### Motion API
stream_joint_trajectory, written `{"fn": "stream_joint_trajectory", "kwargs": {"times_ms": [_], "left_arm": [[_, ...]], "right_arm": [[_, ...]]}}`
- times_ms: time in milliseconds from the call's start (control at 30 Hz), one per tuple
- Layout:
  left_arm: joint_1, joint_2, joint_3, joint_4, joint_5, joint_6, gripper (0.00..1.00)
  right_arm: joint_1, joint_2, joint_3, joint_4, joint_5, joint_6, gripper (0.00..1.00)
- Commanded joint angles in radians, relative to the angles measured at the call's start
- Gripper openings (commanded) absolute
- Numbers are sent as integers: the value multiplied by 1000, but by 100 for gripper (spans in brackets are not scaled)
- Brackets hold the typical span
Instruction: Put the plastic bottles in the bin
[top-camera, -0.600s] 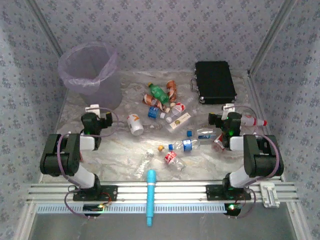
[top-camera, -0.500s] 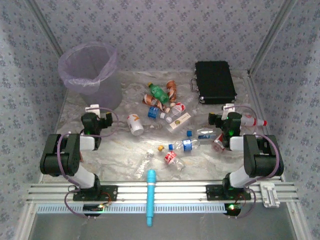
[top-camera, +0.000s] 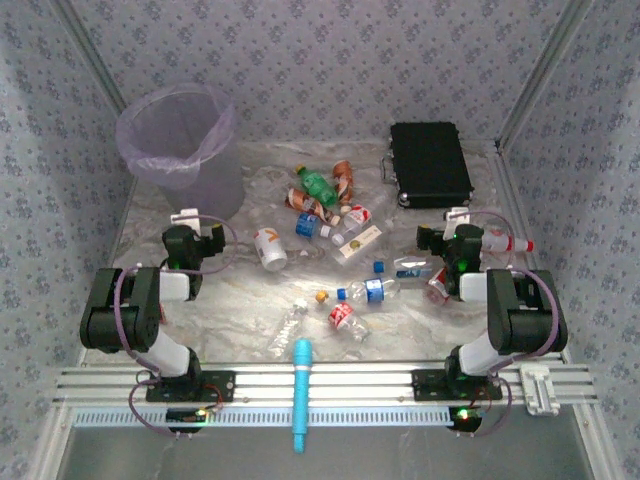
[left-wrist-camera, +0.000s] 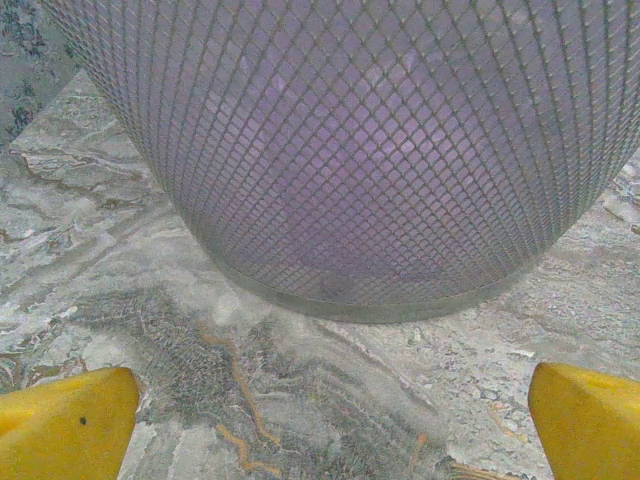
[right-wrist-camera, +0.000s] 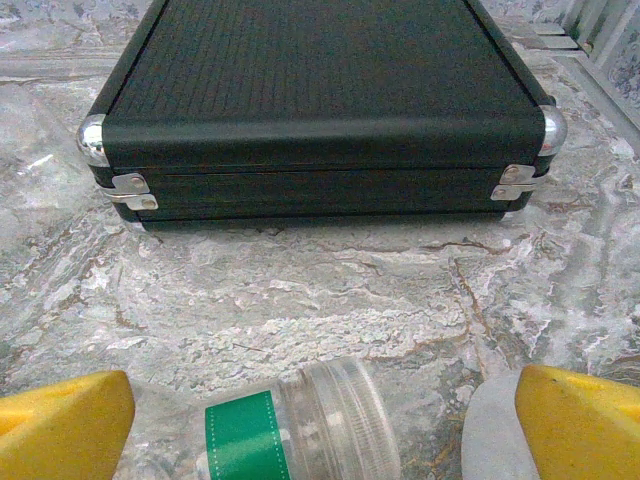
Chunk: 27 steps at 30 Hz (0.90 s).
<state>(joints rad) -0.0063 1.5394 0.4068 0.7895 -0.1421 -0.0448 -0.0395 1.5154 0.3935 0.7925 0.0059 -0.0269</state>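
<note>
At the far left corner of the marbled desk (top-camera: 240, 290) stands the round grey lavender-lined mesh bin (top-camera: 205, 185), small coloured plastic bottles (top-camera: 318, 185) lie scattered mid-desk, and the left claw (left-wrist-camera: 320, 420) and right claw (right-wrist-camera: 325, 420) both gape apart, empty.

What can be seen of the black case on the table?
The black case is a flat rectangular box, closed, lying flat on the marbled table at its far right. Its lid looks finely ribbed; rounded chrome caps cover the near corners, with small metal fittings on the near side. A handle-like loop sits on its left edge. Nothing rests on it.
</note>
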Motion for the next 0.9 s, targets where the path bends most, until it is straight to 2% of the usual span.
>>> {"fn": "stream_joint_trajectory", "kwargs": {"times_ms": [0, 333, 433, 500, 567, 667, 700, 767, 867], "left_arm": [[7, -4, 3, 32, 13, 3, 100], [13, -5, 3, 32, 24, 1, 100], [13, -23, 10, 3, 14, -1, 100], [9, -90, 28, -78, 3, 2, 100], [-6, -183, 45, -192, -44, -2, 100], [-45, -308, 87, -366, -103, -23, 100], [-61, -349, 110, -434, -126, -45, 100], [-90, -420, 187, -627, -145, -111, 100], [-143, -468, 299, -851, -141, -161, 100]], "right_arm": [[-6, 2, 9, -13, -12, 1, 100], [-7, 4, 10, -15, -14, 2, 100], [-3, -25, 24, -48, 20, 12, 100], [-4, -101, 87, -221, 55, 28, 100], [-6, -188, 190, -480, 74, 86, 100], [5, -290, 280, -718, 84, 182, 100], [6, -319, 317, -803, 121, 241, 100], [-18, -338, 435, -1085, 225, 464, 100], [-100, -323, 535, -1318, 226, 668, 100]]}}
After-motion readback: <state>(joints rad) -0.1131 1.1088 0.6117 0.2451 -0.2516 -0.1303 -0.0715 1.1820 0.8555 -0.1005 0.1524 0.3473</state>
